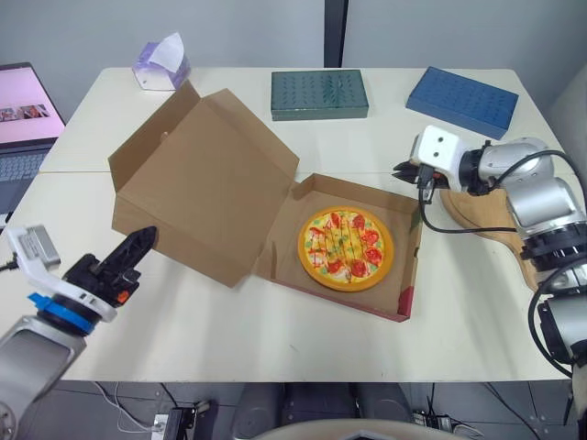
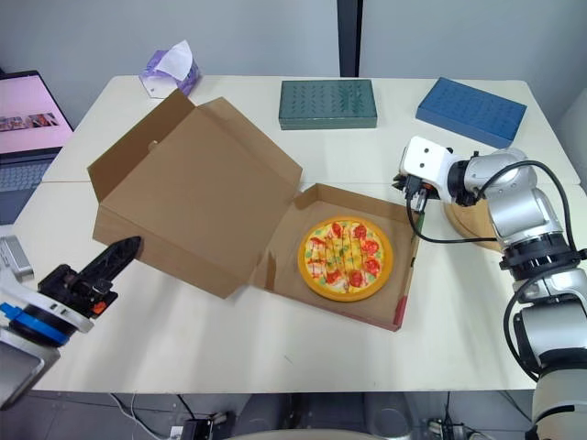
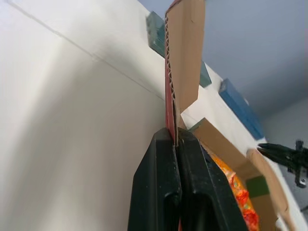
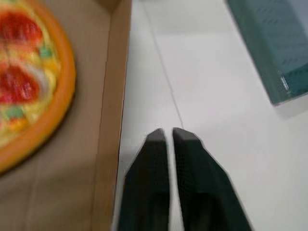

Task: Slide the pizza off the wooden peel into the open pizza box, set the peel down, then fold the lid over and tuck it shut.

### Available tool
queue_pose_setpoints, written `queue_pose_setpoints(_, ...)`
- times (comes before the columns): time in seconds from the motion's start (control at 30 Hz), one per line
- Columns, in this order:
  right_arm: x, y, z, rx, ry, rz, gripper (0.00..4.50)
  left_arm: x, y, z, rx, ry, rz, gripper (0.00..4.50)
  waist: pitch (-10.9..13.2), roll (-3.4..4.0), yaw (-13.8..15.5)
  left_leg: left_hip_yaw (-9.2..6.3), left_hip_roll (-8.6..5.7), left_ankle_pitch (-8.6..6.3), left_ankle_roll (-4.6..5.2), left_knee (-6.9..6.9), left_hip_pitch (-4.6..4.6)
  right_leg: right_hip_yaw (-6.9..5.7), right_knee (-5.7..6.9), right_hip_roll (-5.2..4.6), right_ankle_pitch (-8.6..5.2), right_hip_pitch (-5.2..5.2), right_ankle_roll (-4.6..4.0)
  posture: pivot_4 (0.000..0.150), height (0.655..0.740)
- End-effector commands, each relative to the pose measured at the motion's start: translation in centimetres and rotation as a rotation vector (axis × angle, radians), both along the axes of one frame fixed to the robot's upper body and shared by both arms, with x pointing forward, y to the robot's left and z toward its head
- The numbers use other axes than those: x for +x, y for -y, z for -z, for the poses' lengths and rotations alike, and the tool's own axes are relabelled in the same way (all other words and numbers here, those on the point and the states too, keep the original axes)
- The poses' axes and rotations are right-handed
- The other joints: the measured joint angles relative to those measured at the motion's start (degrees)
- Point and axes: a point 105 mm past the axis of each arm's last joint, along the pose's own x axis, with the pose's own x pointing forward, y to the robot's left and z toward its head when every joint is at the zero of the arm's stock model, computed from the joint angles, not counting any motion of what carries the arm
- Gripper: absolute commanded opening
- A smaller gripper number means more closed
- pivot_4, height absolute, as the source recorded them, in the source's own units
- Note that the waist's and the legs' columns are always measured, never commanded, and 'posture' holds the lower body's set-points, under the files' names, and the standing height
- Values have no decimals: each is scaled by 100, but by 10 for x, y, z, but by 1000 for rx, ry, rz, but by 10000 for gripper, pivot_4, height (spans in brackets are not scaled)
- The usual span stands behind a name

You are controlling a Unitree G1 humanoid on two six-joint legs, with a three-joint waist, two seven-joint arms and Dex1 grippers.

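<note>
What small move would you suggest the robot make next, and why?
Probably push the lid over toward the pizza with the left gripper: the pizza already lies in the box, the peel rests on the table, and its shut fingers sit right at the open lid's edge.

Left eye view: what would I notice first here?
A bright pizza lies in an open cardboard pizza box at the middle of the table. The box's lid stands raised on the robot's left, its edge pinched by the left gripper. The right gripper, shut, hovers by the box's far right corner.
</note>
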Motion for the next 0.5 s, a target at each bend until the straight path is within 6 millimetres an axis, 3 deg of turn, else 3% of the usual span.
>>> queue_pose_setpoints(0.03, 7, 5, 1, -80, 42, -13, 275, 7, -7, -13, 60, 51, 27, 0, 0, -1, 0, 1, 0, 2, -3, 0, 0, 1, 0, 0, 0, 0, 0, 1500, 7400)
queue_pose_setpoints(0.13, 14, 13, 8, -149, 59, -5, 275, 15, -13, -19, 102, 66, 49, 0, 1, 0, -4, 1, 0, 3, -6, -2, 0, 0, 2, 0, 0, -3, 0, 1500, 7400)
queue_pose_setpoints(0.23, 6, 13, 14, -149, -21, -50, 275, 24, -17, -25, 138, 81, 77, 0, 1, 0, -10, -1, 1, 4, -7, -3, 0, -2, 4, 1, 0, -6, 0, 1500, 7400)
queue_pose_setpoints(0.5, -45, -2, 33, -94, -242, -249, 275, 52, -13, -41, 281, 148, 185, 0, 1, 0, -13, -6, 5, 5, -8, -15, 1, -13, 4, 0, 0, -7, 0, 1500, 7400)
